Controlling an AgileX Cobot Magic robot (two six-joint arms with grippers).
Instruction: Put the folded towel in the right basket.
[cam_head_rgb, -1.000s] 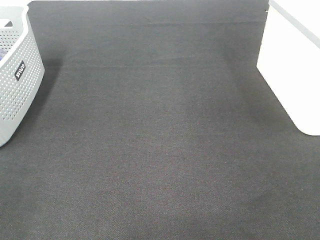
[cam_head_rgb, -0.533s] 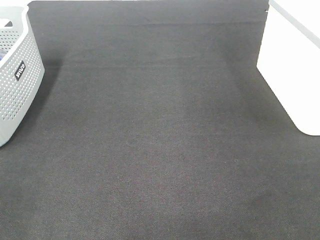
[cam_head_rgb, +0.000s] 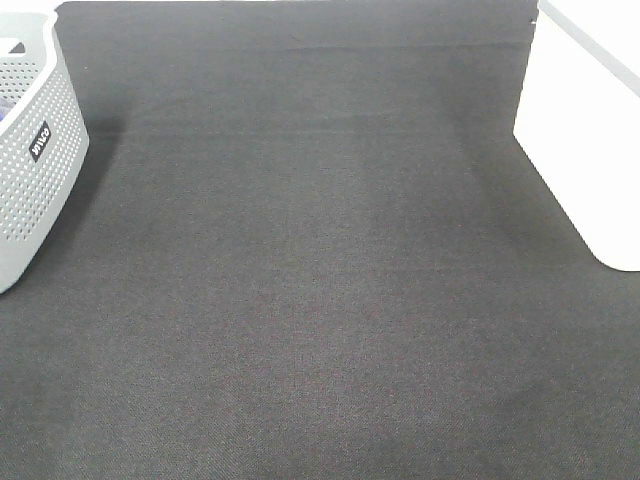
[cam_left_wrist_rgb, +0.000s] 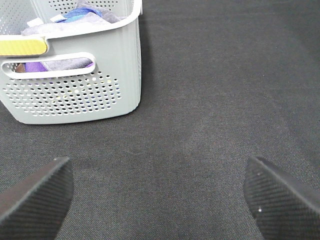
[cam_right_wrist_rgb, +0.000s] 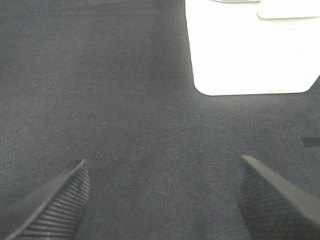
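The right basket (cam_head_rgb: 585, 130) is white and stands at the right edge of the high view; it also shows in the right wrist view (cam_right_wrist_rgb: 250, 50). No folded towel lies on the dark cloth. The grey perforated left basket (cam_head_rgb: 30, 150) holds purple, blue and grey cloths (cam_left_wrist_rgb: 75, 17), seen in the left wrist view; I cannot tell whether any is the folded towel. Neither gripper shows in the high view. My left gripper (cam_left_wrist_rgb: 160, 200) is open and empty over the cloth, facing the grey basket (cam_left_wrist_rgb: 100, 85). My right gripper (cam_right_wrist_rgb: 162, 200) is open and empty, facing the white basket.
A dark cloth (cam_head_rgb: 320, 280) covers the whole table between the two baskets. A yellow label (cam_left_wrist_rgb: 22, 46) sits on the grey basket's rim.
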